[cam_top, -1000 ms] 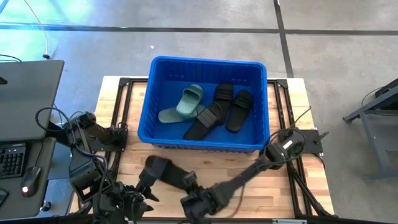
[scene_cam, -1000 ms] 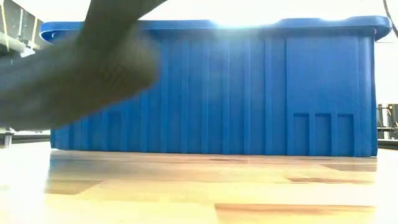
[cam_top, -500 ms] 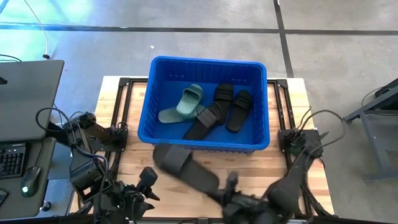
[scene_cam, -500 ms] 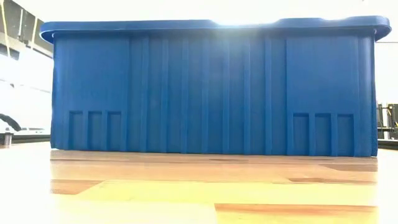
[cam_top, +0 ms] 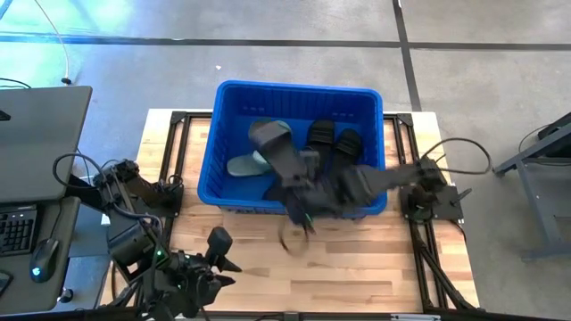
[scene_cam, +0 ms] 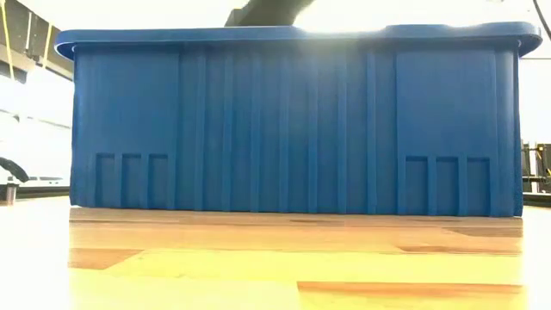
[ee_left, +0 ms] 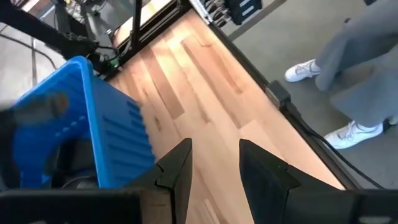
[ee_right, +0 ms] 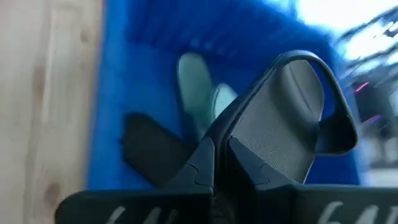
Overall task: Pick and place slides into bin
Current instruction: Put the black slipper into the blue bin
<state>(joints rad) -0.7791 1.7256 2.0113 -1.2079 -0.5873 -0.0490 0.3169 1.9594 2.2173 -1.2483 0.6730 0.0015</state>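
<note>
The blue bin [cam_top: 294,207] stands at the table's far middle; its near wall fills the low view [scene_cam: 293,120]. In it lie two green slides [cam_top: 239,165] and three black slides [cam_top: 333,143], partly hidden by my right arm. My right gripper [cam_top: 299,169] reaches over the bin from the right, shut on another black slide [cam_top: 270,143] held above the bin's left half. My left gripper [cam_top: 219,242] is open and empty over the table's near left part. My right gripper pinches the black slide between its two fingers [ee_right: 202,165] at the end away from the strap [ee_right: 222,144]. The slide reaches forward from the fingers, its footbed [ee_right: 280,124] and strap [ee_right: 323,93] showing. It is lifted clear above the slides in the bin.
Bare wooden table [cam_top: 357,259] lies between the bin and the near edge. A laptop and keyboard [cam_top: 27,143] stand off the table's left. A person's legs and white shoes [ee_left: 348,134] show on the floor beyond the table in the left wrist view.
My right gripper has carried the black slide from low over the table's near part up and toward the far edge. The slide has gone from in front of the bin to above the bin's inside.
</note>
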